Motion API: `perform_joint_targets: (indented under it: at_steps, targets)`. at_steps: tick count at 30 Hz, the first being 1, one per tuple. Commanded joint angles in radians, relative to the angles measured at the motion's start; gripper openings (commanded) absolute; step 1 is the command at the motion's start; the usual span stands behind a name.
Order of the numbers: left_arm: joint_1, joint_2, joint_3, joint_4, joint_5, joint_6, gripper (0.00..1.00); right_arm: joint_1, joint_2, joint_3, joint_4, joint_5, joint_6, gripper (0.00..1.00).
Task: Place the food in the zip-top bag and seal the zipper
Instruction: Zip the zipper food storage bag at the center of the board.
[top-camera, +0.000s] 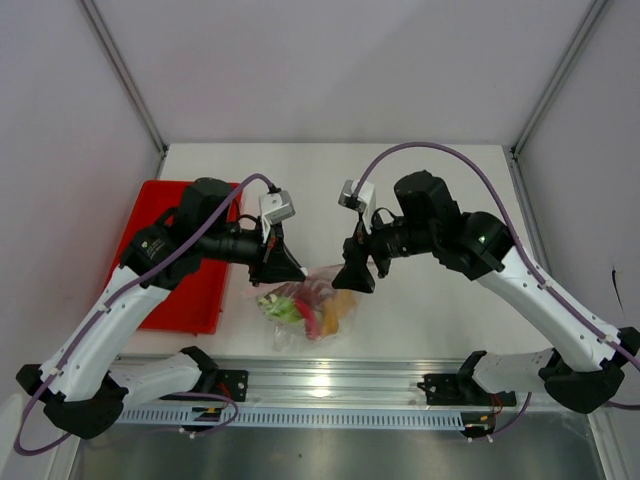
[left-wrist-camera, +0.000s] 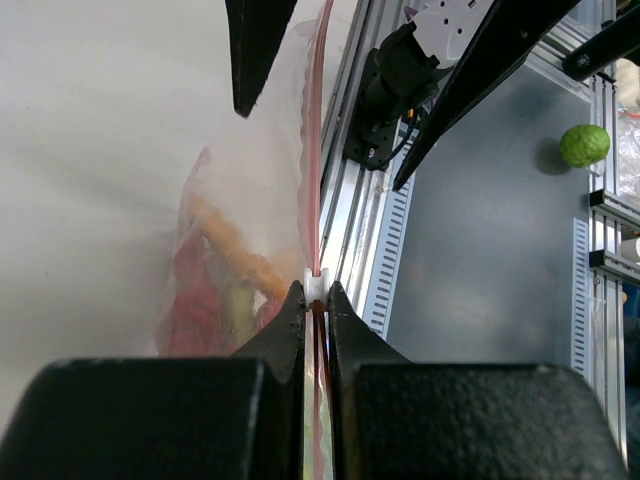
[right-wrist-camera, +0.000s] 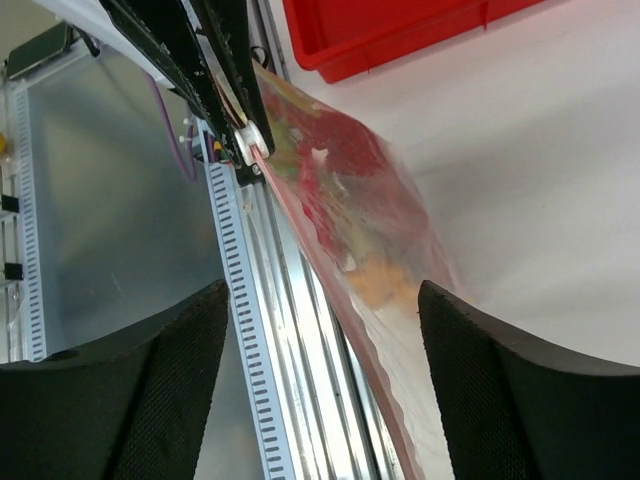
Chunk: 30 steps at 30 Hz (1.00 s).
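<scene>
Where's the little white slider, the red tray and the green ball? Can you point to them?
white slider (left-wrist-camera: 316, 287): left wrist view, middle of the small tab.
red tray (top-camera: 190, 298): top view, bare floor near its front edge.
green ball (left-wrist-camera: 584, 145): left wrist view, middle of the ball.

From above, cannot separate the food (top-camera: 318, 308) inside the zip-top bag (top-camera: 287, 335): reads only as a red, green and yellow-orange clump. Cannot make out the bag's mouth edge there, under the tips of the left gripper (top-camera: 290, 272) and right gripper (top-camera: 356, 280). Cannot see much of the red tray (top-camera: 185, 300), covered by the left arm (top-camera: 110, 320). From the left wrist, can follow the zipper (left-wrist-camera: 317, 170) only to the top edge, and downward only until lost between the fingers (left-wrist-camera: 290, 330). Cannot identify the small green round thing (left-wrist-camera: 584, 145), too blurred. From the right wrist, finds the bag cut by the bottom edge, the tray by the top.
</scene>
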Motion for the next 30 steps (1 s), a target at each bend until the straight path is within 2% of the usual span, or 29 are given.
perform_joint_targets:
  at_steps: [1,2,3,5,6,8,14,17,19,24,30]
  targets:
    - [-0.007,-0.018,0.019,0.047,0.046,0.008,0.01,0.024,0.017,0.04,0.009,-0.031,-0.027,0.77]
    - [-0.008,-0.02,0.019,0.047,0.046,0.008,0.01,0.029,0.021,0.042,0.012,-0.031,-0.027,0.74]
    - [-0.011,-0.018,0.017,0.049,0.047,0.008,0.01,0.036,0.033,0.046,0.014,-0.031,-0.028,0.66]
    - [-0.013,-0.021,0.019,0.049,0.047,0.008,0.01,0.041,0.047,0.054,0.017,-0.022,-0.03,0.6]
    - [-0.014,-0.021,0.02,0.049,0.046,0.01,0.01,0.044,0.052,0.058,0.021,-0.02,-0.03,0.52]
    - [-0.014,-0.024,0.019,0.049,0.046,0.008,0.01,0.046,0.066,0.065,0.029,-0.011,-0.027,0.42]
    - [-0.016,-0.027,0.019,0.049,0.047,0.007,0.01,0.056,0.092,0.077,0.043,-0.008,-0.019,0.33]
    - [-0.016,-0.032,0.017,0.05,0.038,0.002,0.01,0.06,0.1,0.074,0.047,-0.004,-0.004,0.22]
    - [-0.016,-0.032,0.016,0.049,0.035,0.0,0.01,0.06,0.101,0.069,0.058,0.033,0.013,0.02]
    - [-0.016,-0.035,0.017,0.049,-0.009,-0.023,0.01,0.06,0.077,0.014,0.116,0.21,0.14,0.0]
    - [-0.016,-0.039,0.011,0.043,-0.138,-0.056,0.01,0.058,0.044,-0.036,0.12,0.423,0.219,0.0]
